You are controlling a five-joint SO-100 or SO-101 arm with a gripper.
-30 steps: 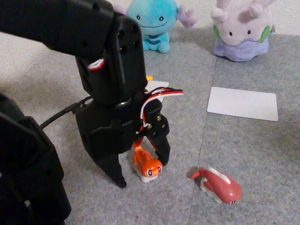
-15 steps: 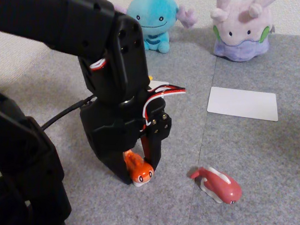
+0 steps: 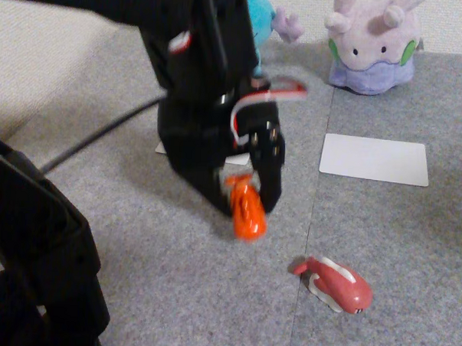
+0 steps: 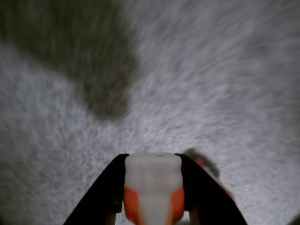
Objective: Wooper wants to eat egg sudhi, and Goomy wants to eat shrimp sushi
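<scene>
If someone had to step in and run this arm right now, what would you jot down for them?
Gripper: shut on the shrimp sushi, lifted clear of the grey carpet; the wrist view shows its white rice base pinched between both fingers.
Goomy: at the back right in the fixed view, with a white card in front of it.
Wooper: back centre, mostly hidden behind the arm.
Pinkish-red sushi: lying on the carpet, untouched.
Done: shrimp picked up.
Left: carry it to Goomy, probably setting it on the white card, then release. Whether the egg sushi is served I cannot tell.
</scene>
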